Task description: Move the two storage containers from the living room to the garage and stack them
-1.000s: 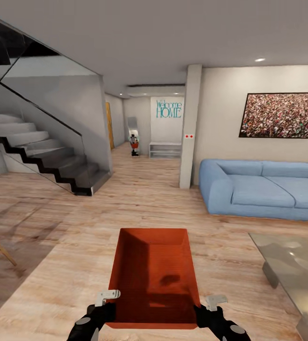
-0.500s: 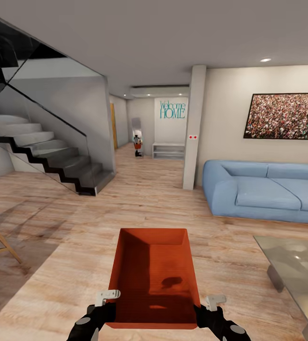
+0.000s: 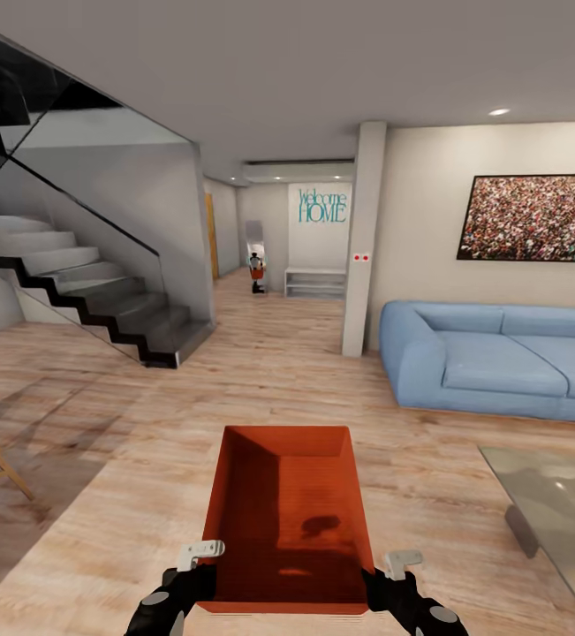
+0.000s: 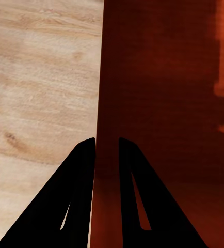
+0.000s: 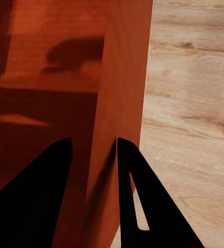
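While the robot stood on the wood floor of the living room, with the blue sofa to one side and the staircase to the other, it carried one storage container low in front of its trunk. Each long wall was pinched near the robot's end, the left gripper and right gripper each clamped on a wall, probably to keep the container level for the trip. It was orange-red, shallow, lidless and empty.
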Tool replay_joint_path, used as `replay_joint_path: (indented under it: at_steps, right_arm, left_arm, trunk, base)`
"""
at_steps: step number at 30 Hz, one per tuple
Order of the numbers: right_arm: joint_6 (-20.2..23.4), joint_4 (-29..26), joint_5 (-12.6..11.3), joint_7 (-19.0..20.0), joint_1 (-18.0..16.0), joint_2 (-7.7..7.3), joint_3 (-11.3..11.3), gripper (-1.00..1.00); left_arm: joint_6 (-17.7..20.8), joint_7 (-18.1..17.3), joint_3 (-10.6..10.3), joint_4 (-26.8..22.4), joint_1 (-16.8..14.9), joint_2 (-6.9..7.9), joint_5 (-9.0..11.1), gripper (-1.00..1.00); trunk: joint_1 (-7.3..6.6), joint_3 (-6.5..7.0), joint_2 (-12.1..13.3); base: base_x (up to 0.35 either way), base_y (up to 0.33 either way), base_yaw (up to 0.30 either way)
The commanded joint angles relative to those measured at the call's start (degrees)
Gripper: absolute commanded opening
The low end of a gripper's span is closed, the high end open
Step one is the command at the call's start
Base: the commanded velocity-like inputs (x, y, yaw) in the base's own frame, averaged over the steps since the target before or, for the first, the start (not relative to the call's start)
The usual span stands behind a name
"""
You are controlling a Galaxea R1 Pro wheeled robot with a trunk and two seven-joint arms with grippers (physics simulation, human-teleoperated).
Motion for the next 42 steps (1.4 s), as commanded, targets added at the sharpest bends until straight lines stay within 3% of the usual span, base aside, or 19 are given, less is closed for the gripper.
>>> replay_joint_path:
  at_steps: [1, 8, 17, 42]
  right_arm:
    - [-0.1, 0.02, -0.8, 0.6, -0.02, -0.66, 0.91, -1.0]
    - [-0.09, 0.02, -0.77, 0.6, -0.02, -0.66, 0.94, -1.0]
    - [-0.14, 0.1, 1.02, 0.6, -0.02, -0.64, 0.91, -1.0]
    - [-0.09, 0.11, 1.16, 0.6, -0.02, -0.64, 0.91, -1.0]
  left_arm:
    - [0.29, -0.01, 2.72, -0.18, -0.07, 0.0, 0.82, -1.0]
    - [0.29, -0.03, 2.72, -0.18, -0.07, 0.0, 0.82, -1.0]
    - [0.29, 0.04, 2.72, -0.18, -0.07, 0.0, 0.77, -1.0]
    - [0.2, 0.06, 2.73, -0.18, -0.16, 0.0, 0.73, -1.0]
  trunk:
    - [0.04, -0.09, -0.07]
    - [0.04, -0.09, -0.07]
    - [0.04, -0.09, -0.07]
    - [0.04, -0.33, -0.07]
  base:
    - [0.319, 0.0, 0.0]
    - [0.325, 0.0, 0.0]
    - [0.326, 0.0, 0.0]
    - [0.326, 0.0, 0.0]
